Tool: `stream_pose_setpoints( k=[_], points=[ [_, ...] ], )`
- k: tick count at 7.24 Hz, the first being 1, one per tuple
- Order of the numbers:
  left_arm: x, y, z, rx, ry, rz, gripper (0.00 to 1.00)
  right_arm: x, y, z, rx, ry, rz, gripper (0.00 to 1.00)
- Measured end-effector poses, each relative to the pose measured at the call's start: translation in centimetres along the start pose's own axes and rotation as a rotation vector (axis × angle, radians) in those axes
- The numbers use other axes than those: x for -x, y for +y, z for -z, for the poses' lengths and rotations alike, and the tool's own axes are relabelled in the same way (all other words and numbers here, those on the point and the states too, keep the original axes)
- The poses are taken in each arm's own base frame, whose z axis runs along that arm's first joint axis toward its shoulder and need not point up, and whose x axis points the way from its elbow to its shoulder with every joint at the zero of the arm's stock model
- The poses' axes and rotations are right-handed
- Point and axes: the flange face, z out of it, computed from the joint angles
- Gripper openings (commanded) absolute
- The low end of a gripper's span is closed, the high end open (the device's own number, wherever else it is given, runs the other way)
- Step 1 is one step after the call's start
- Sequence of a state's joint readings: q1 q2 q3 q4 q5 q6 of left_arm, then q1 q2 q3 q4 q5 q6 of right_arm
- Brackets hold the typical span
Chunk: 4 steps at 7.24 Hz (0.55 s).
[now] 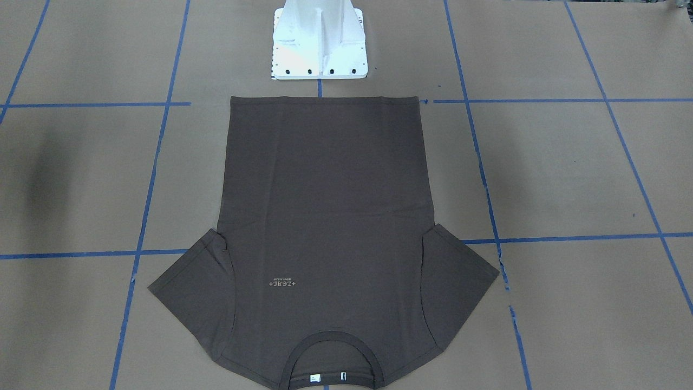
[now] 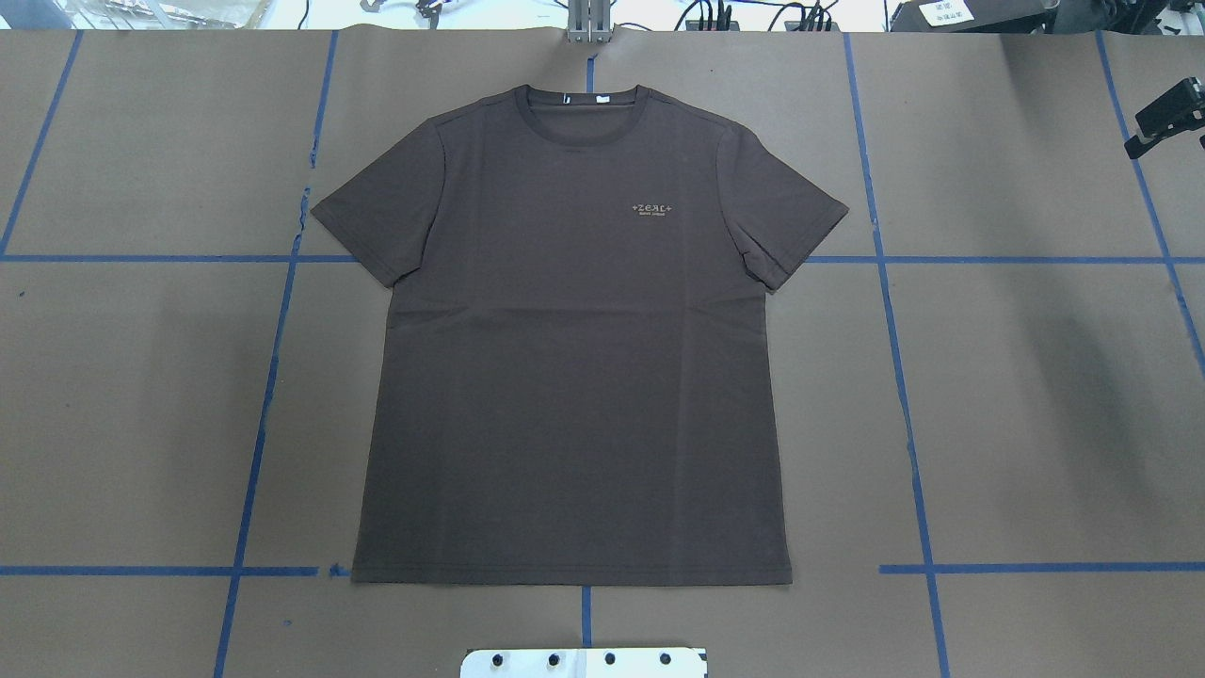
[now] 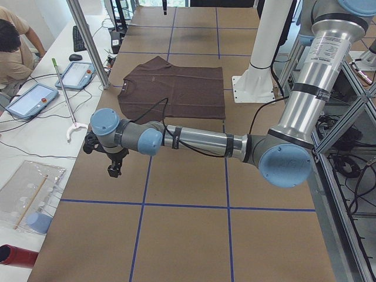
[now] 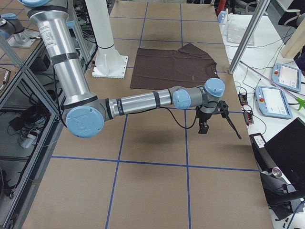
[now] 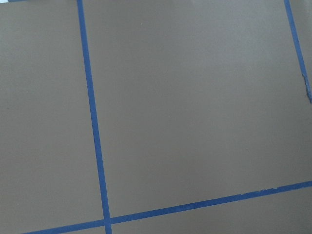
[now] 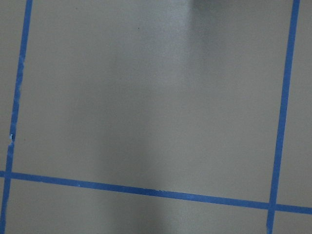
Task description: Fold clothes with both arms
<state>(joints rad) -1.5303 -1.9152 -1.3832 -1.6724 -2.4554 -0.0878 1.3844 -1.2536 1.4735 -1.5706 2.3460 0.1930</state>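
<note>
The dark brown T-shirt lies flat and spread on the table, front up. Its collar is at the far side and its hem is near the white pedestal. It also shows in the front-facing view. My left gripper hangs over bare table well off the shirt's side, seen only in the exterior left view. My right gripper hangs over bare table off the opposite side, by the table edge. I cannot tell whether either is open or shut. Both wrist views show only brown table and blue tape.
The white pedestal base stands just behind the shirt's hem. Blue tape lines grid the brown table. A black part juts in at the overhead view's right edge. Tablets and a person are beside the far table edge.
</note>
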Motion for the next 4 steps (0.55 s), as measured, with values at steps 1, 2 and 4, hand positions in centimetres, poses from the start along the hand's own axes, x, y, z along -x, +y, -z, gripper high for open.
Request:
stream_pose_setpoints(
  k=[1, 2, 4],
  points=[
    [-1.2, -0.4, 0.8, -0.007, -0.001, -0.011, 1.00, -0.5, 0.0, 0.1, -0.004, 0.008, -0.016, 1.00],
    [-3.1, -0.6, 2.1, -0.024, -0.002, -0.035, 1.00, -1.2, 0.1, 0.4, -0.012, 0.015, -0.034, 1.00],
    [-5.6, 0.0, 4.0, -0.060, -0.010, -0.078, 1.00, -1.3, 0.2, 0.6, -0.017, 0.010, -0.043, 1.00]
  ],
)
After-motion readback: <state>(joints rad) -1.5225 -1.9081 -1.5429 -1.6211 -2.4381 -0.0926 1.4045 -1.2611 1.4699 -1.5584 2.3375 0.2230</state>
